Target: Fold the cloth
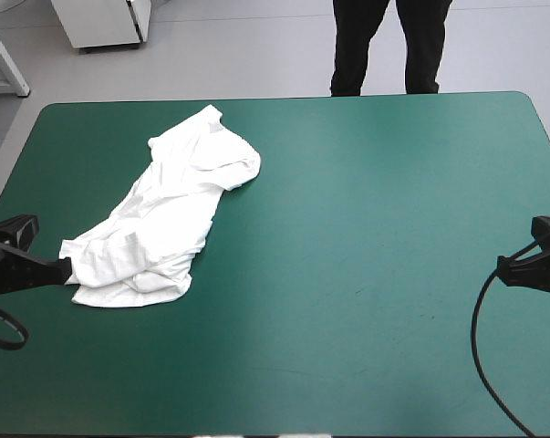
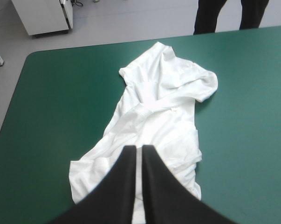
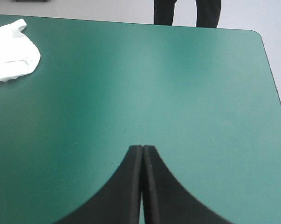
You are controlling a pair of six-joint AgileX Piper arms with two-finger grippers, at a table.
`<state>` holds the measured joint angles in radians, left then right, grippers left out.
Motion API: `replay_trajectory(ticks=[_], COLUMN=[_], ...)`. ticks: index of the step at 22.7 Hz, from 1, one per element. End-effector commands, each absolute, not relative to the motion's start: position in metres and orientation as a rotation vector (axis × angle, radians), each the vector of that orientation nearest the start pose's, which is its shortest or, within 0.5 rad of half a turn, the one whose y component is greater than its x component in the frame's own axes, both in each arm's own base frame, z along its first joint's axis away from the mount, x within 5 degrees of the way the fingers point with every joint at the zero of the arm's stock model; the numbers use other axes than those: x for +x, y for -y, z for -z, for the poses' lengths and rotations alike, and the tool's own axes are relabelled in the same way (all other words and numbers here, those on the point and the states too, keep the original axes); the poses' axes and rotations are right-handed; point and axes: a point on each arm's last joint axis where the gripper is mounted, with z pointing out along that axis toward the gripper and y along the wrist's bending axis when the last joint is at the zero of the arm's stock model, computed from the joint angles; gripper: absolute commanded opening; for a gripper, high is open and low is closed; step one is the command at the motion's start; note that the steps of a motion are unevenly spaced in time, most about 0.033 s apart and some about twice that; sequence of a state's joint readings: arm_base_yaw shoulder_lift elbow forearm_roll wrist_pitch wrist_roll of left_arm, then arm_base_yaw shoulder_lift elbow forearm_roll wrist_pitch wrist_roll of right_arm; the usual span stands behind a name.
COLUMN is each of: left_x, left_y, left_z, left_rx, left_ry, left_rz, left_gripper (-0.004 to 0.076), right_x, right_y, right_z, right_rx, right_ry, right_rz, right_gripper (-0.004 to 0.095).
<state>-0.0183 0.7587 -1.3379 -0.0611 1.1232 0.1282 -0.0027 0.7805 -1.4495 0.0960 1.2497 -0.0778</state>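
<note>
The teal-green cover (image 1: 375, 219) of the table fills most of the scene. The white T-shirt (image 1: 165, 219) lies crumpled on its left half, a long heap running from the far middle toward the near left edge. The left gripper (image 2: 139, 147) stands at the heap's near end, its black fingers together and holding nothing. The right gripper (image 3: 142, 146), also pressed together and empty, is above bare cover at the right edge, well apart from the T-shirt.

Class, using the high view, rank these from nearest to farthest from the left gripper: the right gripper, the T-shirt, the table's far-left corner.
1. T-shirt, just beside the left gripper.
2. table's far-left corner, ahead on the same side.
3. right gripper, far across at the right edge.
</note>
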Motion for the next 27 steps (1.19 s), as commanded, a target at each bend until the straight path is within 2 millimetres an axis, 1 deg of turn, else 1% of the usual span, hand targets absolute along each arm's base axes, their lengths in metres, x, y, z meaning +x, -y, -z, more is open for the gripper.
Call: replay_trajectory(ticks=[1, 3, 4, 5, 6, 8, 9, 10, 11, 14, 15, 17, 19, 20, 21, 22, 23, 24, 25, 26, 27], left_x=[0.116, 0.132, 0.144, 0.159, 0.178, 0.199, 0.217, 0.233, 0.255, 0.296, 0.306, 0.33, 0.349, 0.365, 0.373, 0.389, 0.396, 0.409, 0.413, 0.422, 0.425], left_y=[0.013, 0.014, 0.014, 0.013, 0.014, 0.015, 0.015, 0.016, 0.016, 0.014, 0.014, 0.013, 0.014, 0.018, 0.021, 0.027, 0.03, 0.036, 0.039, 0.043, 0.044], left_z=[-0.496, -0.507, -0.51, -0.51, -0.509, -0.508, -0.505, -0.506, -0.504, -0.494, -0.489, -0.471, -0.451, -0.432, -0.423, -0.404, -0.395, -0.378, -0.371, -0.356, -0.349], left_rx=[0.234, 0.213, 0.193, 0.174, 0.177, 0.187, 0.199, 0.204, 0.208, 0.216, 0.228, 0.241, 0.231, 0.24, 0.25, 0.28, 0.294, 0.313, 0.321, 0.336, 0.337], left_ry=[-1.906, -1.867, -1.889, -1.932, -1.991, -2.045, -2.089, -2.115, -2.15, -2.219, -2.249, -2.341, -2.421, -2.478, -2.498, -2.53, -2.544, -2.571, -2.582, -2.616, -2.631], left_rz=[0.024, 0.048, 0.061, 0.07, 0.074, 0.077, 0.077, 0.079, 0.074, 0.044, 0.037, 0.017, 0.04, 0.078, 0.094, 0.093, 0.094, 0.1, 0.101, 0.102, 0.103], left_gripper=[0.0216, 0.0412, 0.0481, 0.0506, 0.0504, 0.0504, 0.0504, 0.0504, 0.0504, 0.0504, 0.0504, 0.0504, 0.0504, 0.0504, 0.0504, 0.0504, 0.0504, 0.0502, 0.0501, 0.0501, 0.0501], right_x=[0.073, 0.072, 0.072, 0.072, 0.072, 0.073, 0.073, 0.073, 0.073, 0.073, 0.073, 0.073, 0.073, 0.073, 0.073, 0.073, 0.073, 0.073, 0.073, 0.073, 0.073], right_y=[-0.008, -0.008, -0.008, -0.008, -0.008, -0.008, -0.008, -0.008, -0.008, -0.008, -0.008, -0.008, -0.008, -0.008, -0.008, -0.008, -0.008, -0.008, -0.008, -0.008, -0.007], right_z=[-0.502, -0.501, -0.501, -0.501, -0.501, -0.501, -0.501, -0.501, -0.501, -0.501, -0.501, -0.501, -0.501, -0.501, -0.501, -0.501, -0.501, -0.501, -0.501, -0.501, -0.5], right_rx=[-0.11, -0.111, -0.111, -0.111, -0.111, -0.111, -0.111, -0.111, -0.111, -0.111, -0.111, -0.11, -0.109, -0.109, -0.109, -0.109, -0.109, -0.109, -0.109, -0.109, -0.108], right_ry=[-2.026, -2.036, -2.036, -2.036, -2.036, -2.037, -2.037, -2.037, -2.037, -2.037, -2.037, -2.038, -2.038, -2.038, -2.038, -2.038, -2.038, -2.038, -2.038, -2.038, -2.039], right_rz=[-0.062, -0.062, -0.062, -0.062, -0.062, -0.062, -0.062, -0.062, -0.062, -0.062, -0.062, -0.056, -0.054, -0.054, -0.054, -0.052, -0.052, -0.052, -0.052, -0.052, -0.046], right_gripper=[-0.0017, -0.0017, -0.0017, -0.0017, -0.0017, -0.0017, -0.0017, -0.0017, -0.0017, -0.0017, -0.0017, -0.0017, -0.0017, -0.0017, -0.0017, -0.0017, -0.0017, -0.0017, -0.0017, -0.0017, -0.0017])
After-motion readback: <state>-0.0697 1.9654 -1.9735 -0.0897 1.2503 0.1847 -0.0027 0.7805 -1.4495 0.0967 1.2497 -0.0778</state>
